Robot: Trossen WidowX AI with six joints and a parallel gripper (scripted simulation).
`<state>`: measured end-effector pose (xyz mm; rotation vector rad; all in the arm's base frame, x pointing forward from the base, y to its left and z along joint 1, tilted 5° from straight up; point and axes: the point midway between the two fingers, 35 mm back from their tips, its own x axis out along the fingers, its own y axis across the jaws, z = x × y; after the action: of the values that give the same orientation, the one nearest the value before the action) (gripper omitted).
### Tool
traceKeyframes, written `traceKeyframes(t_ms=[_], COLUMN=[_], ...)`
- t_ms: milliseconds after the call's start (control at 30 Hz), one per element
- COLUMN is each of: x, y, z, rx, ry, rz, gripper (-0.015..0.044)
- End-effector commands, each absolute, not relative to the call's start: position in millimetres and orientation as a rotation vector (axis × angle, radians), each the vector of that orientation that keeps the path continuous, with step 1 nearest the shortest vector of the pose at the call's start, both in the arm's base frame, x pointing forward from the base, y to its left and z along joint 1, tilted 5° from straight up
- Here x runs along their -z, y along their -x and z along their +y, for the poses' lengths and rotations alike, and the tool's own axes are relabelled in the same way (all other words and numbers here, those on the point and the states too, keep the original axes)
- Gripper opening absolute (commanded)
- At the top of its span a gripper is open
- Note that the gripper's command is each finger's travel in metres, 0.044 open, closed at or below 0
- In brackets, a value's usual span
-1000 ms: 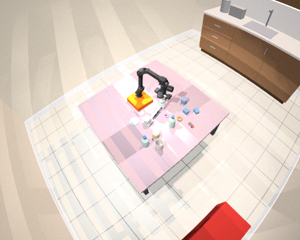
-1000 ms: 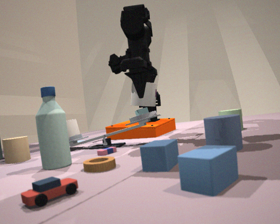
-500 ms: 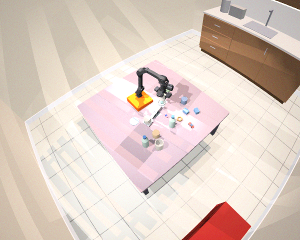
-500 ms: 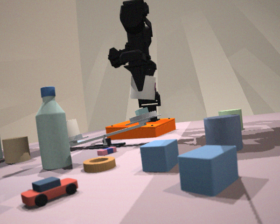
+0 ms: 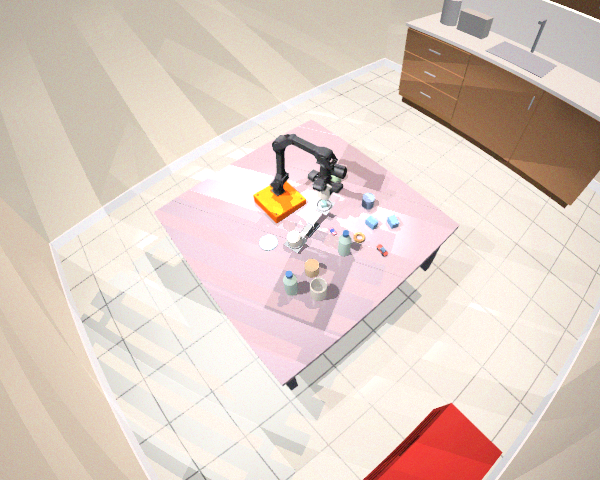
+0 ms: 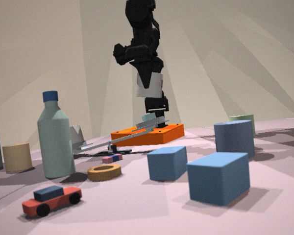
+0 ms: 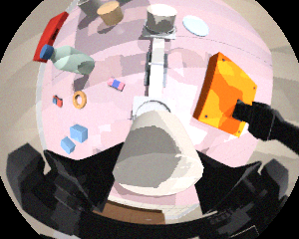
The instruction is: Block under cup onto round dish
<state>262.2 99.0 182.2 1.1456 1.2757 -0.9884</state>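
My gripper (image 5: pixel 325 188) (image 6: pixel 146 86) (image 7: pixel 156 148) is shut on a whitish cup (image 6: pixel 156 85) (image 7: pixel 154 144) and holds it in the air above the raised end of the balance (image 5: pixel 313 229) (image 6: pixel 128 137) (image 7: pixel 157 75). A pale teal block (image 5: pixel 324 204) (image 6: pixel 148 116) is uncovered on that end, below the held cup; the cup hides it in the wrist view. The other cup (image 5: pixel 294 237) (image 6: pixel 76 133) (image 7: pixel 160 21) stands on the low end, leaning with the tilted beam. The round dish (image 5: pixel 268 242) (image 7: pixel 195 26) lies beside that low end, with no cup above it.
A bottle (image 5: pixel 344 245) (image 6: pixel 56 141) (image 7: pixel 72 60), an orange ring (image 6: pixel 104 173) and a small pink-and-blue piece (image 6: pixel 112 158) are beside the balance. Blue blocks (image 6: pixel 167 164) (image 6: pixel 218 179) and a blue cylinder (image 5: pixel 368 201) (image 6: pixel 234 139) stand farther out. A tan cylinder (image 5: pixel 311 268) is beyond the low end.
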Motion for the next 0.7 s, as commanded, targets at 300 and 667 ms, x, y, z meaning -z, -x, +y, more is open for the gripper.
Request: traceKeyframes(t_ms=[300,667], x=[-183.2,-183.2], y=[-261.9,-261.9], z=[98.9,98.9], rx=[0.988,0.988], ry=[-1.146,-1.146], rz=[1.275,1.275], gripper=[0.0,0.0])
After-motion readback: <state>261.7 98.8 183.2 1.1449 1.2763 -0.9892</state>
